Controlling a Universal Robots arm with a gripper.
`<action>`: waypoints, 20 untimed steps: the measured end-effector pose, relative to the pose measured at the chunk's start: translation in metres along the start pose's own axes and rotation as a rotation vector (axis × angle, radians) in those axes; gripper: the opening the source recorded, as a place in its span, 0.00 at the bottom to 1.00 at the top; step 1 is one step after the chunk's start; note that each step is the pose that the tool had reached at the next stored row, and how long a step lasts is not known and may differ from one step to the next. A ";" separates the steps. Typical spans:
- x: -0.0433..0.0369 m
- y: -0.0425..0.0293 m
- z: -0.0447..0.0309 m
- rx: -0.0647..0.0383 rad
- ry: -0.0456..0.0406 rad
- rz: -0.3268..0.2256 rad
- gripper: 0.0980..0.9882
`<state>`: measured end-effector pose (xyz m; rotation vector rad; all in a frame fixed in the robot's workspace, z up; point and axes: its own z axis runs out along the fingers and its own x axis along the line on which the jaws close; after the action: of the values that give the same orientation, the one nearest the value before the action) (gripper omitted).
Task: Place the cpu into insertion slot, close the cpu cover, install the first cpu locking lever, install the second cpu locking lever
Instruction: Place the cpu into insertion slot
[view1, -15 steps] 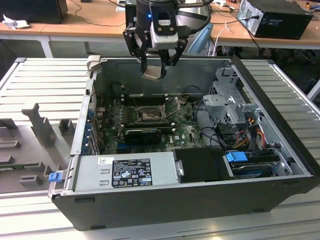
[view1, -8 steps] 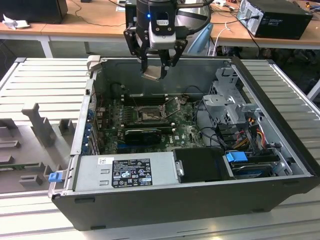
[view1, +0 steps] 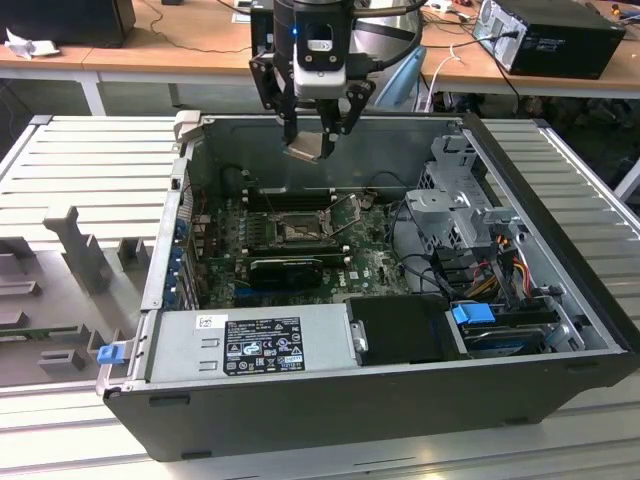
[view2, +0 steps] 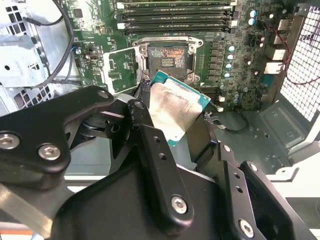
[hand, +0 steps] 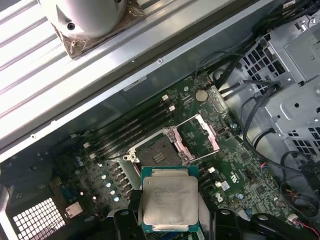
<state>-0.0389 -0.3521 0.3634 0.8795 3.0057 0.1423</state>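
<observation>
I hold the cpu clamped between the fingers of the gripper, its face tilted, well above the insertion slot and not touching it. In both wrist views the insertion slot lies uncovered, its dark pin field exposed on the green motherboard. The cpu cover stands swung open, just beside the insertion slot.

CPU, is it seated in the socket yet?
No, the cpu is clamped in the jaws well above the board, and the socket lies open and empty.
</observation>
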 end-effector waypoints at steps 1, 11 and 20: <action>-0.0001 0.0000 0.0000 0.000 -0.0014 0.016 0.48; -0.0001 0.0000 0.0008 -0.003 -0.0139 0.154 0.48; -0.0004 0.0001 0.0013 -0.004 -0.0300 0.317 0.48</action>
<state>-0.0385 -0.3521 0.3622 1.3385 2.8148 0.1342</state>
